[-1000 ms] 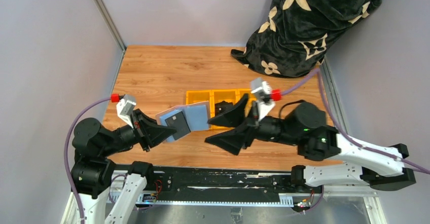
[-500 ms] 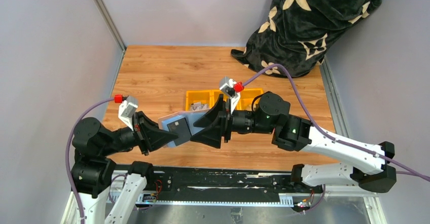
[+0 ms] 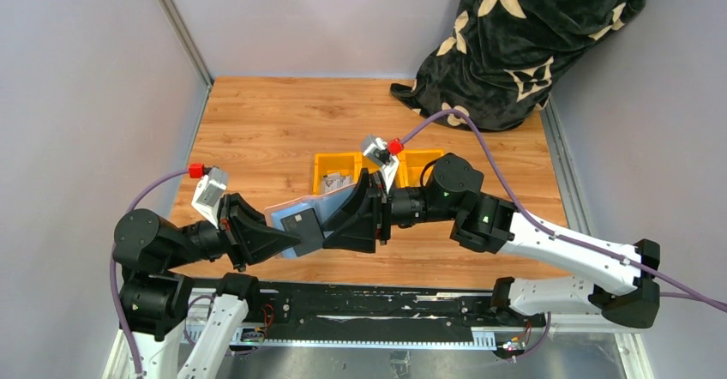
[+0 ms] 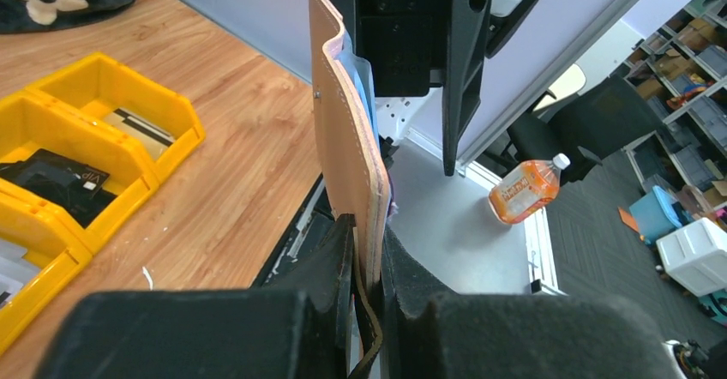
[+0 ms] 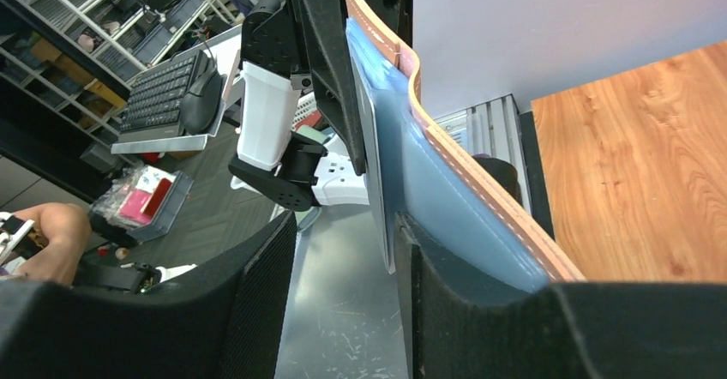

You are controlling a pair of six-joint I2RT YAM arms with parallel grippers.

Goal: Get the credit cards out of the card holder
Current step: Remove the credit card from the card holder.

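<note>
The card holder (image 3: 302,216) is grey-blue inside and tan outside. My left gripper (image 3: 285,237) is shut on its near edge and holds it above the table, edge-on in the left wrist view (image 4: 347,139). My right gripper (image 3: 343,218) is open at the holder's other end. In the right wrist view the holder (image 5: 446,173) rests against my right finger (image 5: 480,319). A thin grey credit card (image 5: 377,165) sticks out of its pocket between my jaws. The left finger (image 5: 249,310) stands apart from the card.
A row of yellow bins (image 3: 334,166) stands behind the grippers, also in the left wrist view (image 4: 103,87); they hold a black wallet (image 4: 51,177) and some cards (image 4: 141,130). A dark patterned cloth (image 3: 523,36) lies at the back right. Grey walls stand on both sides.
My right arm has shifted a little left, and its open jaws have narrowed at the far end of the holder. My left gripper has shifted slightly toward the near edge with the holder.
</note>
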